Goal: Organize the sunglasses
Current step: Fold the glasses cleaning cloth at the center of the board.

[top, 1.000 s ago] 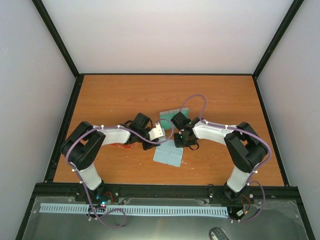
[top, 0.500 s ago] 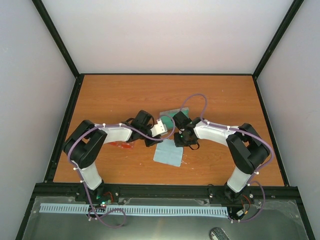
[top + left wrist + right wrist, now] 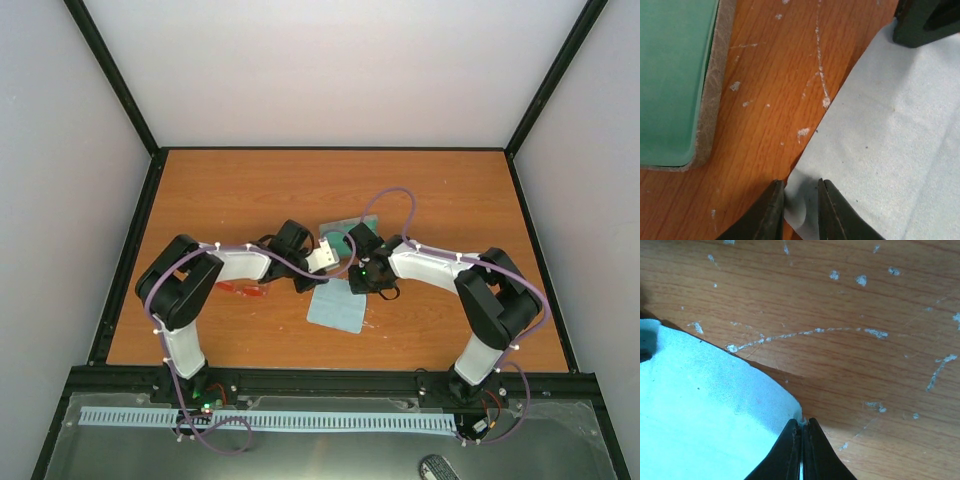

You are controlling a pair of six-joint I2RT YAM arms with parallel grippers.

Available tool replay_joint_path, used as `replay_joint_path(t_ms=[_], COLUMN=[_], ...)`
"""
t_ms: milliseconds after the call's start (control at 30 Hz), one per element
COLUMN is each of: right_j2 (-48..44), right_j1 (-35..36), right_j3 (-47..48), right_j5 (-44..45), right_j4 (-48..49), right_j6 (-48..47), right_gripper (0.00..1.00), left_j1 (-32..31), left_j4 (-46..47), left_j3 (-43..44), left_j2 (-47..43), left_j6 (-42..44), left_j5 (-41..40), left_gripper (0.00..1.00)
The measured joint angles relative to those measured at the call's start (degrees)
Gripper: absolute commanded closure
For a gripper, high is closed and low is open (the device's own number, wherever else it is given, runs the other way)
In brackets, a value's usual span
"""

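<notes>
The sunglasses [image 3: 243, 290], red-orange, lie on the table to the left, partly under my left forearm. They appear in neither wrist view. The light blue cloth [image 3: 337, 308] lies flat in the middle. My left gripper [image 3: 308, 284] [image 3: 800, 183] is at its far left corner. The jaws are open only a narrow gap, and the puckered cloth [image 3: 890, 125] corner sits between them. My right gripper [image 3: 368, 288] [image 3: 802, 422] is shut on the far right corner of the cloth [image 3: 705, 405], lifting it slightly off the wood.
The open grey case [image 3: 352, 230] with its green inside lies just beyond the cloth, between the two wrists. Its rim [image 3: 710, 100] lies a little beyond the left fingers, on the left. The table has black rails along its edges.
My left arm has reached further right, to the cloth's corner, and its jaws have narrowed around it. The right gripper has kept its hold in place.
</notes>
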Motion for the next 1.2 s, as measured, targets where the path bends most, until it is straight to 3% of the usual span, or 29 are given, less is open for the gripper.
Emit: replay_joint_path(t_ms=[100,133,1200], right_j2=[0.00,-0.02,-5.27], right_j1=[0.00,0.00,-0.04], right_j3=[0.00,0.00,-2.25], right_j5=[-0.02,-0.02,0.68], right_j4=[0.00,0.00,1.51], right_j6=[0.00,0.00,-0.24], right_gripper=[0.97,0.97,0.97], left_j1=[-0.17,-0.20,-0.70], left_j4=[-0.11,-0.11,-8.13], left_j3=[0.70,0.79,5.95], left_j2=[0.55,0.66,-0.81], left_j6=[-0.24,-0.39,-3.93], left_j5=[-0.09,-0.13,0.74], left_gripper=[0.98,1.00,1.00])
